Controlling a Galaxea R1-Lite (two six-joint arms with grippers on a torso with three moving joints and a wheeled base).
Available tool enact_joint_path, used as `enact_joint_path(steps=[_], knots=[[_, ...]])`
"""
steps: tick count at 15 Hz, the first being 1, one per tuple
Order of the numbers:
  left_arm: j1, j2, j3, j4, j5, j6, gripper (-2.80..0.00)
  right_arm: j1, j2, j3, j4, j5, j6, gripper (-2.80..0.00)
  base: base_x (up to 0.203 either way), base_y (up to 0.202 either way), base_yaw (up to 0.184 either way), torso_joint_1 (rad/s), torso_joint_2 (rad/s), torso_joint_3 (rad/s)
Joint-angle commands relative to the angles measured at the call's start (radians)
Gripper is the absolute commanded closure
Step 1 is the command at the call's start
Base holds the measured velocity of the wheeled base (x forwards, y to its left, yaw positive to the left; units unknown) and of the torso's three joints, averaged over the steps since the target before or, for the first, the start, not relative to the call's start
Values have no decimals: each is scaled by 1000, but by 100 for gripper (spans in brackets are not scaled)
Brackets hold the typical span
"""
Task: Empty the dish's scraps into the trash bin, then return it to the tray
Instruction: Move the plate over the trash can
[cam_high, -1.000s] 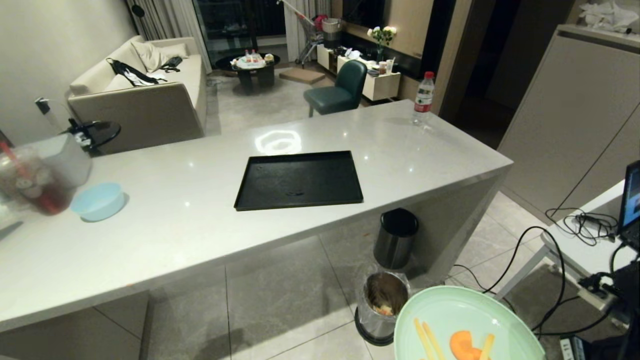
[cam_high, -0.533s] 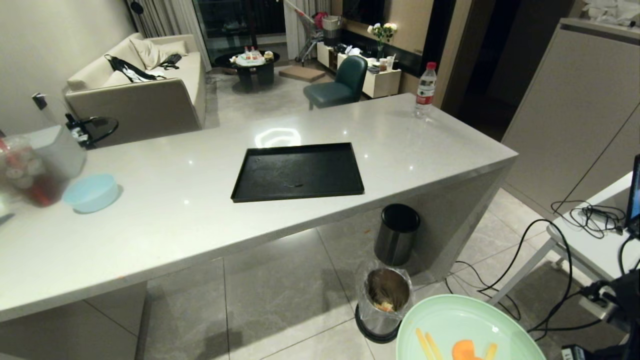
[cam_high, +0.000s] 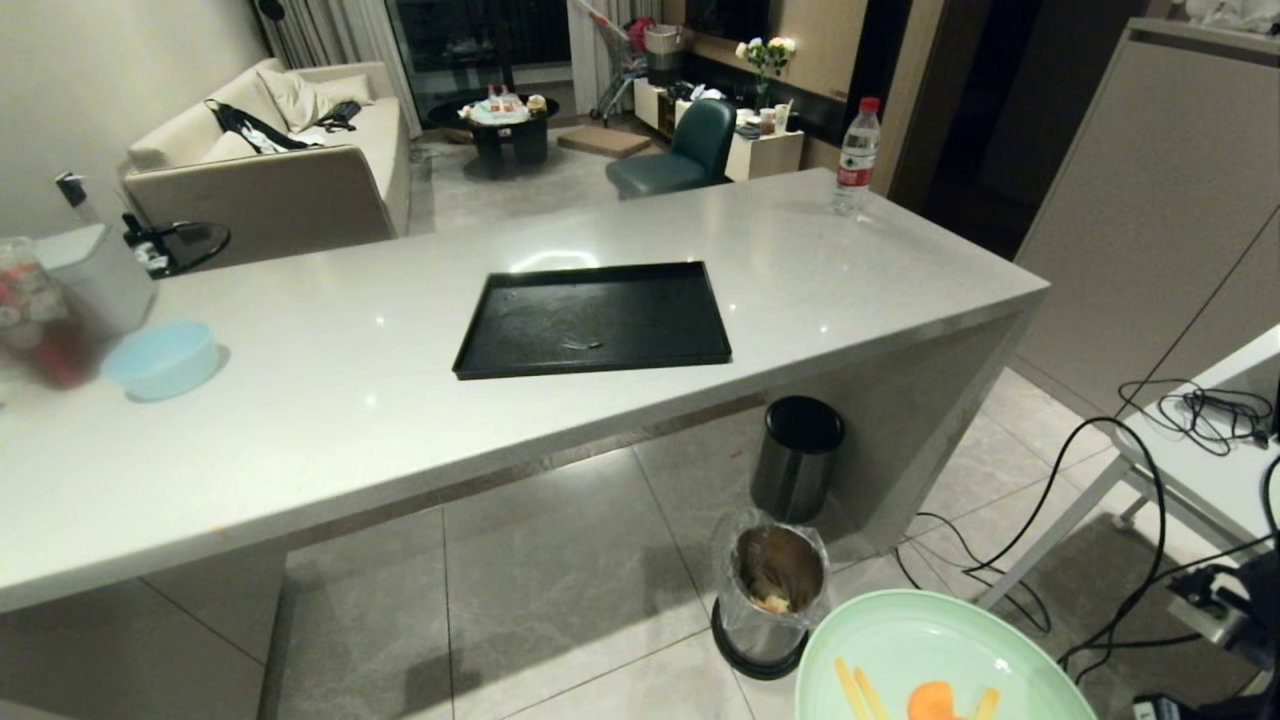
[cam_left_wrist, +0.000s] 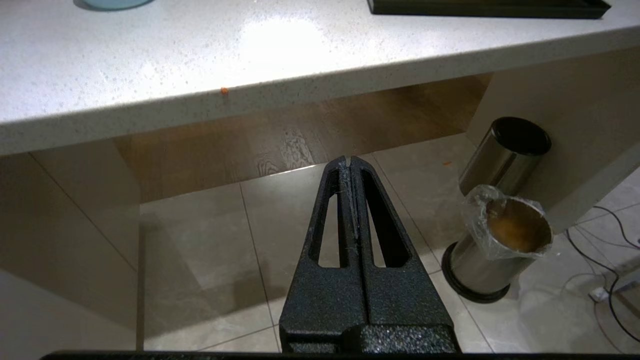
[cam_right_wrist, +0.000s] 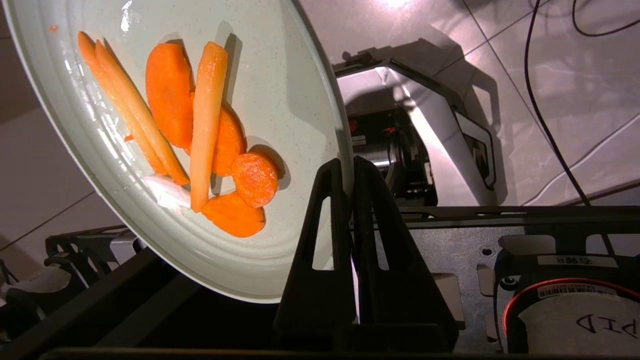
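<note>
1. The step in hand is the first one: tipping the scraps (cam_right_wrist: 200, 150) into the trash bin (cam_high: 772, 600). They are not tipped out yet.
2. The right gripper (cam_right_wrist: 350, 167) has its fingers clenched on the rim of the dish (cam_right_wrist: 280, 85). The carrot slices and pale sticks lie on the dish.
3. The dish is held in the air just beside the trash bin, on the side away from the bench (cam_high: 300, 400). It looks higher than the bin's open top.
4. The trash bin stands on the floor, near the lidded bin (cam_high: 797, 455) by the end of the bench.
5. The left gripper (cam_left_wrist: 349, 161) hangs idle, well apart from the trash bin, its fingers pressed together and holding nothing.
6. The next move, I think, calls for bringing the dish over the trash bin and tilting it so the scraps slide in.
7. The tray (cam_high: 592, 320) waits on the bench, farther off than the trash bin. The dish goes back there after.
</note>
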Motion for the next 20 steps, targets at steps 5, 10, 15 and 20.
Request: enact_joint_path(steps=[5,10,15,20], knots=[[0,1,0,0,1,-1,0,-1,-3,-1,-6,1,8,0,0,0,0,-180,524,339],[-1,1,0,0,1,-1,0,-1,2,2,-15,-2,32,0,0,0,0,-162,528,369],[1,1,0,0,1,-1,0,-1,2,44,-94,-6,29,0,0,0,0,-113,490,373],[0,1,0,0,1,-1,0,-2,2,50,-84,-8,31,0,1,1,-19,-58,458,397]])
